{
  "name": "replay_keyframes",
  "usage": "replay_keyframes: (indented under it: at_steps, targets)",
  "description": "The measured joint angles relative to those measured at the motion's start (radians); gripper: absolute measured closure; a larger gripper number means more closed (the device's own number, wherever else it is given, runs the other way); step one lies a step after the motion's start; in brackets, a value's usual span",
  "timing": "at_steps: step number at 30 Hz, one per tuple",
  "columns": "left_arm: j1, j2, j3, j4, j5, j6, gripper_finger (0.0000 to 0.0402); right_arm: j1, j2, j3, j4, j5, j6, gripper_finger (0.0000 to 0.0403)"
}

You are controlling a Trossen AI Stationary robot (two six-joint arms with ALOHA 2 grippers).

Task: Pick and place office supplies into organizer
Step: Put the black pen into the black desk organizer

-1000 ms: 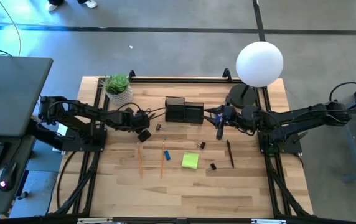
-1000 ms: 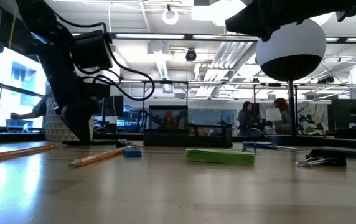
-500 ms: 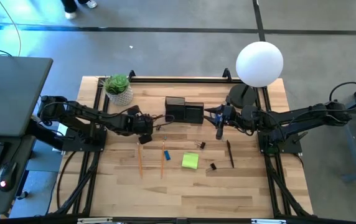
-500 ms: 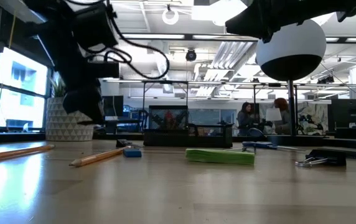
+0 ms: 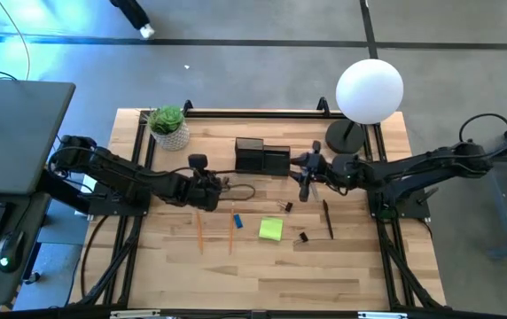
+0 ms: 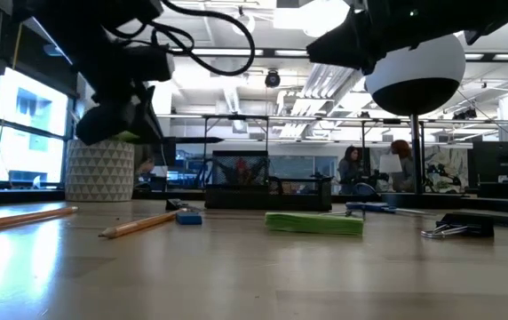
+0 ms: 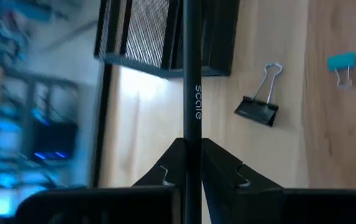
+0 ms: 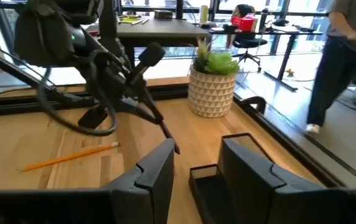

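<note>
My left gripper (image 5: 211, 186) hovers left of the black organizer (image 5: 262, 158), shut on a thin black pen (image 7: 192, 93) that points toward the organizer's mesh wall (image 7: 147, 31). My right gripper (image 5: 304, 184) hangs open at the organizer's right end; in its wrist view the open fingers (image 8: 196, 165) frame the organizer's rim (image 8: 206, 174) without touching it. Flat on the wood lie two orange pencils (image 5: 198, 229) (image 5: 232, 226), a small blue piece (image 5: 237, 221), the yellow-green pad (image 5: 270, 229), black binder clips (image 5: 285, 206) (image 5: 302, 237) and another black pen (image 5: 328, 218). My left gripper pinches the black pen's shaft (image 7: 192, 140) between its two fingertips. The pen lies along the fingers and runs on past them toward the organizer. It is lifted clear of the table; in the right wrist view it slants down, tip (image 8: 175, 149) lowest.
A potted plant (image 5: 168, 124) stands at the far left corner and a white globe lamp (image 5: 369, 89) at the far right. A black binder clip (image 7: 257, 107) and a blue one (image 7: 341, 62) lie near the organizer. People show beyond the table. Bare wood lies toward the near edge.
My left gripper has risen and come toward the near edge and a little rightward, turning at the wrist. My right gripper has shifted slightly toward the table's left, nearer the organizer. The things on the table have not moved.
</note>
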Motion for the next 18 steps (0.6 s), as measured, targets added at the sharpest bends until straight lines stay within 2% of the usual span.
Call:
replay_keyframes:
  at_steps: [6,8,11,14,18]
  targets:
    - [-0.061,0.0,0.0,-0.022,-0.071,0.195,0.0387,-0.002,0.064,0.0,0.068,-0.01,0.054,0.0275]
    - [-0.081,0.0,0.0,-0.017,-0.093,0.261,0.0388,-0.015,0.081,0.0,0.092,-0.045,0.1,0.0275]
    - [-0.113,0.0,0.0,0.014,-0.141,0.393,0.0388,-0.057,0.117,0.0,0.142,-0.166,0.197,0.0275]
    - [-0.144,0.0,0.0,0.078,-0.179,0.61,0.0387,-0.101,0.176,0.001,0.185,-0.303,0.296,0.0275]
    - [-0.182,0.0,0.002,0.205,-0.188,0.89,0.0387,-0.137,0.26,0.045,0.212,-0.398,0.333,0.0275]
